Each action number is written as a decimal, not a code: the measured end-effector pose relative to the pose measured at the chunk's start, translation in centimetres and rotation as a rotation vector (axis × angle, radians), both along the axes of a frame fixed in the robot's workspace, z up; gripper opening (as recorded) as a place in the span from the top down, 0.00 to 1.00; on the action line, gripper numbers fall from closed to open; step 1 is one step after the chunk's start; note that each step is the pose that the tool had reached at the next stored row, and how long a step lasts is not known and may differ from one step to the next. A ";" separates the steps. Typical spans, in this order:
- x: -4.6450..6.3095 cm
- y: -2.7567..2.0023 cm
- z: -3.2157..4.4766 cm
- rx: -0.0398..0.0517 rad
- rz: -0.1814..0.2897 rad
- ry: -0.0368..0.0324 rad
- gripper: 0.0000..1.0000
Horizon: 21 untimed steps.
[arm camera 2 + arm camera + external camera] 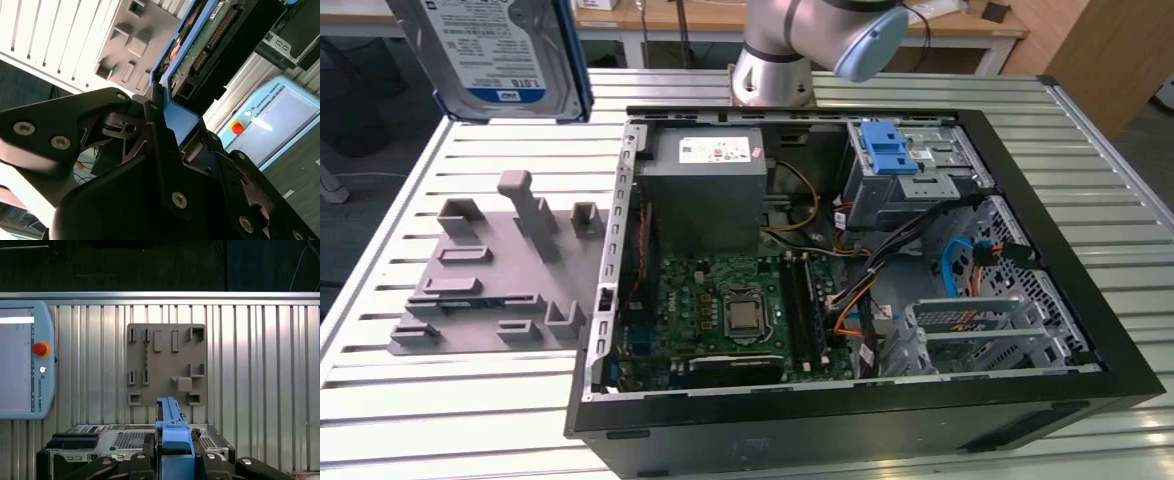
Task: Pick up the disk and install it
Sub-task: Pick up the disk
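Silver disk [500,55] hung high at the exterior view's left, label toward the cam, blue rails at its sides. It was well clear of the desk [454,410] and apart from the open PC case [854,430]. Jaws were clamped on the disk. In the second wrist view the black fingers [152,117] pinched its blue rail, circuit-board side showing. In the first wrist view I saw it edge-on betw. them.

Step in hand, as I judged it: carry w/ the disk lifted, not yet at any bay. To do it well I wanted the grip kept square on the rail. The hold looked narrow, at one end only, so a quick swing could've twisted the drive. I'd have gone slow and kept it level, w/ the rails lined up to the bay's guides before any descent.

Around it: the grey moulded fixture [480,290] lay on the desk just beside the case, its slots bare but for one pair holding a thin memory stick. A teach pendant [20,365] lay flat near that fixture. Inside the case sat the grey power box [704,195] and the green mainboard [720,300]. There were also a cage w/ blue latch [903,160] and a perforated cage [981,335] nearer the front wall.

In the way, prob.: loose cables [921,265] draped betw. the two cages, and the arm's own base [781,60] right behind the case.
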<state>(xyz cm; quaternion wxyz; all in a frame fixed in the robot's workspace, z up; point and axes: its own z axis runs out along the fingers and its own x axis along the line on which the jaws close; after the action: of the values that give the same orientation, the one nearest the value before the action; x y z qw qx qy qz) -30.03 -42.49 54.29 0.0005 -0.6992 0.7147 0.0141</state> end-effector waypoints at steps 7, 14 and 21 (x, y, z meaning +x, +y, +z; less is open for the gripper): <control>1.7 -0.13 -0.15 0.0000 0.000 -0.0001 0.63; 3.1 -0.19 -0.27 0.0000 0.000 -0.0001 0.63; 4.8 -0.21 -0.38 0.0001 0.000 -0.0001 0.63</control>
<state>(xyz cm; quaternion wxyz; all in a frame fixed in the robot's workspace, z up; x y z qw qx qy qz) -25.27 -42.71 53.90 0.0005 -0.6993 0.7147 0.0141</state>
